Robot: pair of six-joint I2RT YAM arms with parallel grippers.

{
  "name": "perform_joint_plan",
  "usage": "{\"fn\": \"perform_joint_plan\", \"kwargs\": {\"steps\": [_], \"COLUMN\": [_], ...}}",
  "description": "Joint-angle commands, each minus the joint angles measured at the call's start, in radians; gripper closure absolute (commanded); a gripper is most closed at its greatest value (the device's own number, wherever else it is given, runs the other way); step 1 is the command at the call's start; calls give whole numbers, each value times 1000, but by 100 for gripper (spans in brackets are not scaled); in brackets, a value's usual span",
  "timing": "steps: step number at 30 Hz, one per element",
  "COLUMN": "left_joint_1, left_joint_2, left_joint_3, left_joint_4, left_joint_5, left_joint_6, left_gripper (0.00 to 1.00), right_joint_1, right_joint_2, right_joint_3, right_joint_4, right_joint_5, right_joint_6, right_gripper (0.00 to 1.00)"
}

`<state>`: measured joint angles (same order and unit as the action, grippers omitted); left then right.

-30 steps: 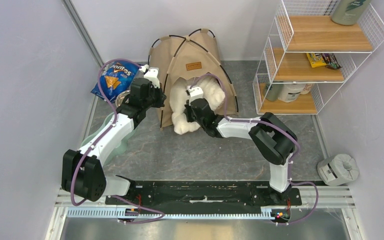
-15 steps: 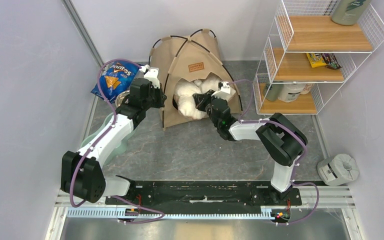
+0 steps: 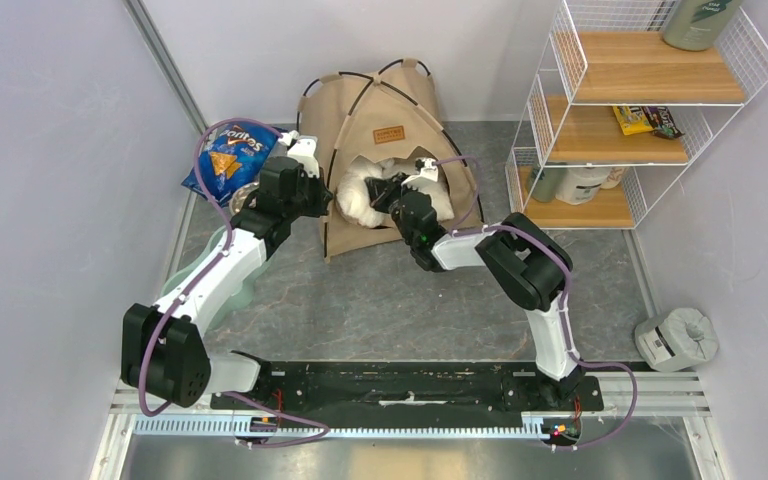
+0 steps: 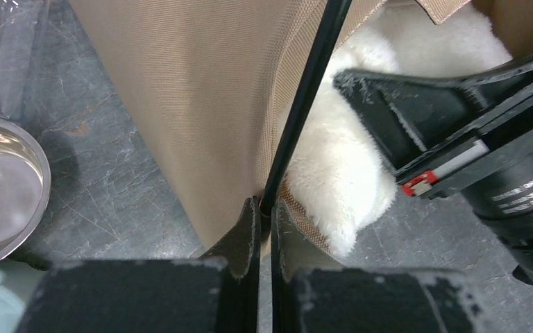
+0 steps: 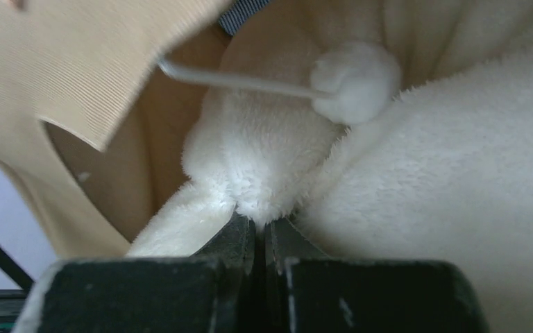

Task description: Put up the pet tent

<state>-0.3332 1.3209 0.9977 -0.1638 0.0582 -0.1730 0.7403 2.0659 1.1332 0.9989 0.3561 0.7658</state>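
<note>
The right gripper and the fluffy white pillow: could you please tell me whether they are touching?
Touching. The right wrist view shows the right gripper shut on a fold of the white pillow, the fleece pinched between its fingertips.

Left arm: white link shells, black joint housings, white block at the wrist. Right arm: same build, white links between bulky black joints. Purple cables loop along both arms, which stand on a black base plate. Fingers: matte black, wedge-shaped, edges scuffed pale. The right arm's wrist body bears a white strip, a red tab and white printed lettering.
</note>
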Motion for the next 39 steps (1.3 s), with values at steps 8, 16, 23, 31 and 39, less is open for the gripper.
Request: {"fn": "perform_joint_plan", "kwargs": {"steps": [8,16,23,31,39], "left_joint_1": [-1,-1,-1,0,0], "left_joint_2": [-2,6,3,9,9], "left_joint_3": [7,17,17,21,28], "left_joint_4": [-38,-61,-65,-67,-80], "left_joint_5": [8,-11,-18,-27,-43], "left_joint_6": [-60,-59,-61,-57,-34], "left_gripper": [98,98,98,98,98], "right_joint_1": [11,27,27,20,23], "right_joint_2": [-108,-412,-502,-294,-184], "right_joint_3": [-40,-48,-58,56,68], "right_joint_4": [-228,-716,-978,-1071,-720], "right_joint_5": [50,186,358,407,577], "right_joint_6": [-131,-165,-142,-33,-288], "right_gripper": [62,17,10,4,95]}}
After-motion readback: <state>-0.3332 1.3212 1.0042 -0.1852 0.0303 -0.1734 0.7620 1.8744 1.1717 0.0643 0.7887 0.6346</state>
